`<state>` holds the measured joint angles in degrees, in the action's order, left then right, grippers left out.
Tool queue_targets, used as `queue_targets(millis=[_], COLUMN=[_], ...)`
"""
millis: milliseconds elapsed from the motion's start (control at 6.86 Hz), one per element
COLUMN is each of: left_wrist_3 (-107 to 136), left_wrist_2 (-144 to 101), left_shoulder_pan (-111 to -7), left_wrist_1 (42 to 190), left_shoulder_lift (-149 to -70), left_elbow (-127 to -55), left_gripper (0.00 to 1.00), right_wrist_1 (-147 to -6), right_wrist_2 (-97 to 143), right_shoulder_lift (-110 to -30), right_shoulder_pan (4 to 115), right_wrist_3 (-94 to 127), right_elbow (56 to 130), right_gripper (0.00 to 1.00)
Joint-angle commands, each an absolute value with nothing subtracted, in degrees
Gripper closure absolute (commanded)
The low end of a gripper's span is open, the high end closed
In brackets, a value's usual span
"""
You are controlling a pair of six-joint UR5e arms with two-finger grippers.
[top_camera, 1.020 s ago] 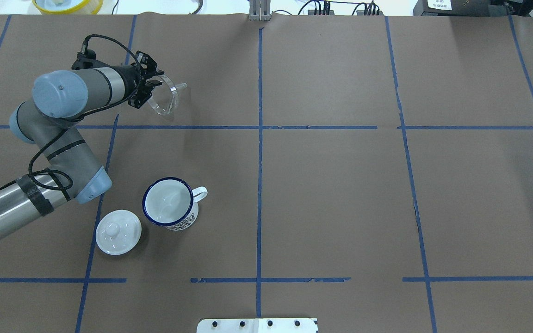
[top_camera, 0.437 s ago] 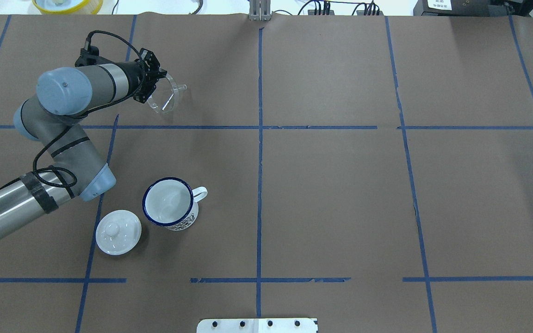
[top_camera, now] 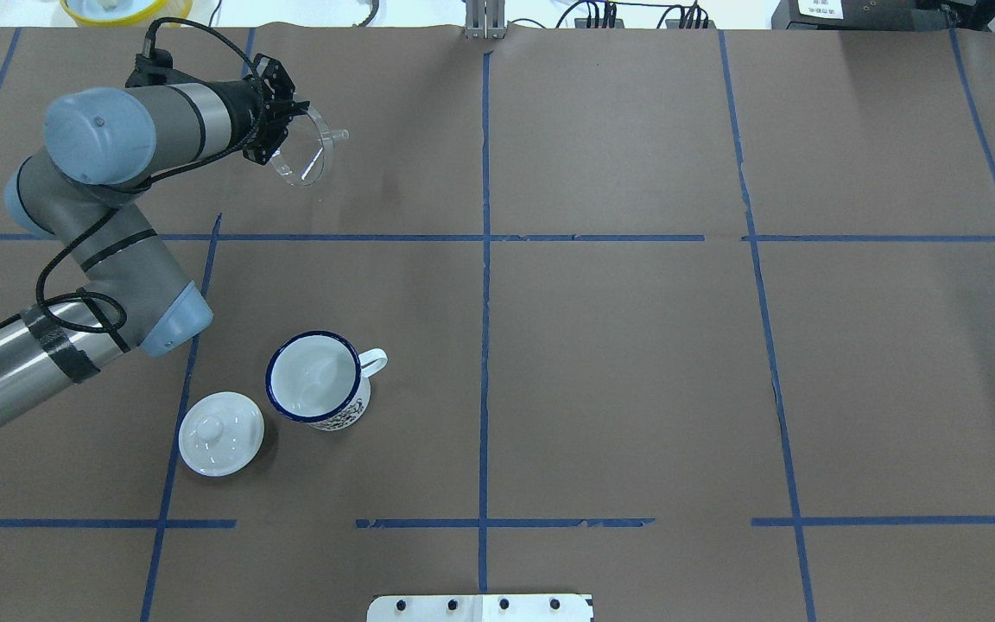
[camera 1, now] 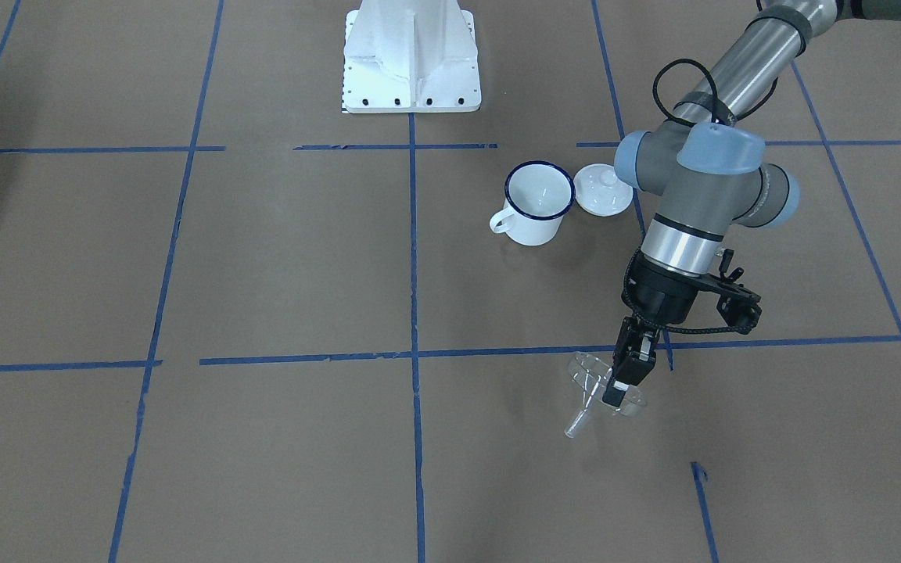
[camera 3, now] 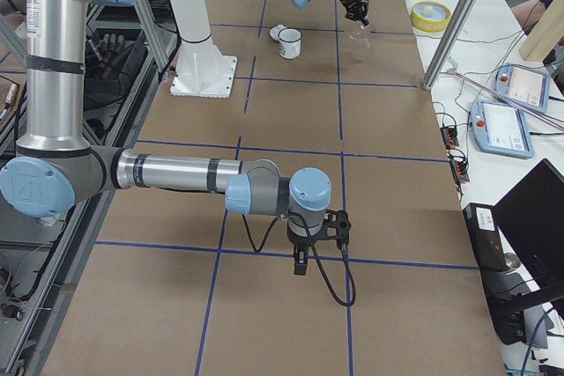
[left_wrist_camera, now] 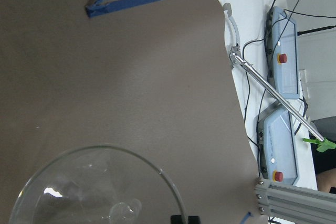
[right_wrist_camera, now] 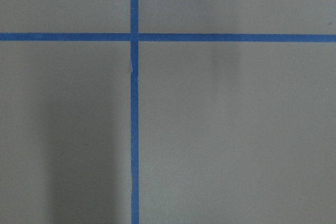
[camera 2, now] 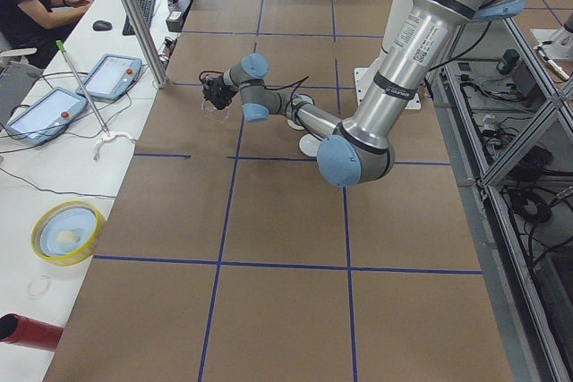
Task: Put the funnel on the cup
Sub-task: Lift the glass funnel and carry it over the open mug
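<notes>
- Right now I am gripping the funnel (top_camera: 306,161) with the left gripper (top_camera: 283,145), jaws clenched on its wide rim. It is sitting in the upper left of the overhead frame, tipped on its side with the spout pointing toward frame right.
- From the front-facing view I am judging that it is hanging just clear of the table (top_camera: 636,345), going only by the faint shadow beside it.
- The cup (top_camera: 314,389) is standing upright and empty in the lower left of the overhead frame, with its handle toward frame right. It is well apart from the funnel.
- I am reading the task as about halfway through. The grasp is made, but I am yet to carry the funnel over the cup, turn the spout downward, seat the funnel on the blue rim and let go.
- The right gripper (camera 3: 300,267) is hanging over bare table in the lower middle of the right-side view, and its jaws are standing wide open.
- Counting, I am seeing one funnel, one cup and two arms. One round white lid (top_camera: 221,434) is lying just beside the cup, toward the frame's lower left.
</notes>
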<state>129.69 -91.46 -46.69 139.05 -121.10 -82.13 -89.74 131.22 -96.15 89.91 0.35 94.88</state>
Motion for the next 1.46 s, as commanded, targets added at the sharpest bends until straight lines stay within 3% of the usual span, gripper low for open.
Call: queue_targets(millis=[0,291,728,1311], left_wrist_3=[129.6,129.6,129.5,125.6], left_wrist_2=[-94.5,-101.5,-107.1,-108.5], left_shoulder_pan=[-46.8,-46.1,-40.7,-35.3], left_wrist_1=[116.9,92.2,66.3,57.6], left_shoulder_lift=[-121.5,-123.5,-131.3,-133.0], left_elbow=[-95.4,-109.5,-110.0,-107.7], left_gripper=[1.0,1.0,1.0,1.0], right_wrist_1=[-89.7,-89.7,-89.7,-89.7], right_wrist_2=[131.2,131.2,131.2,131.2], right_shoulder_lift=[-96.2,-96.2,-96.2,-96.2], right_shoulder_pan=[89.9,89.9,89.9,89.9], right_wrist_3=[0.4,0.4,0.4,0.4], right_elbow=[94.9,94.9,94.9,94.9], right_gripper=[0.0,0.0,0.0,0.0])
